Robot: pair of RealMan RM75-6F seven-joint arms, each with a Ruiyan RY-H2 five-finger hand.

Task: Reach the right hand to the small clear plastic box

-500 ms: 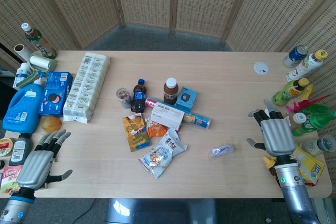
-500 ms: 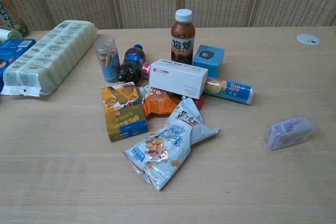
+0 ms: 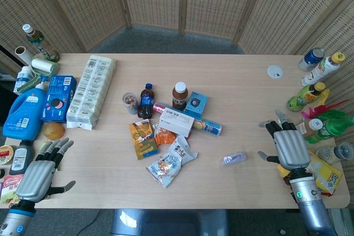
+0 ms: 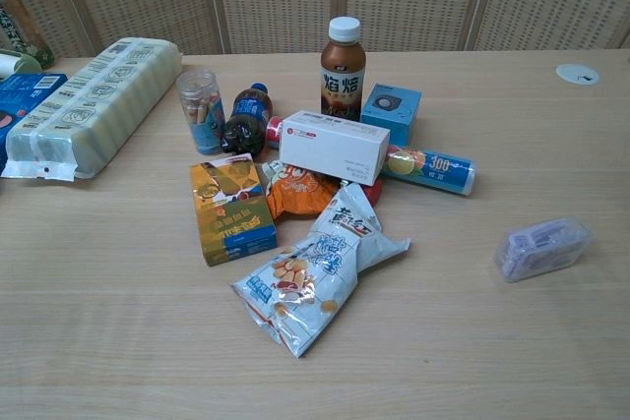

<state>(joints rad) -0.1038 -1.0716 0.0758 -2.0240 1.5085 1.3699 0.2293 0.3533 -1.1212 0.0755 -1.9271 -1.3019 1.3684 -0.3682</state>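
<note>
The small clear plastic box (image 3: 234, 158) lies on its side on the wooden table, right of the snack pile; the chest view shows the same box (image 4: 542, 247) at the right with something pale purple inside. My right hand (image 3: 289, 147) hovers flat over the table's right part, fingers apart, holding nothing, about a hand's width to the right of the box. My left hand (image 3: 40, 173) is open at the near left corner, fingers spread. Neither hand appears in the chest view.
A pile of snack packets (image 3: 169, 161), a white carton (image 3: 176, 121) and bottles (image 3: 179, 95) fills the table's middle. Green drink bottles (image 3: 318, 100) crowd the right edge beside my right hand. A blue detergent jug (image 3: 25, 110) and a long pack of tissues stand at the left.
My right hand has slid slightly toward the near edge and a little left. My left hand has drifted slightly nearer too. The box has not moved.
</note>
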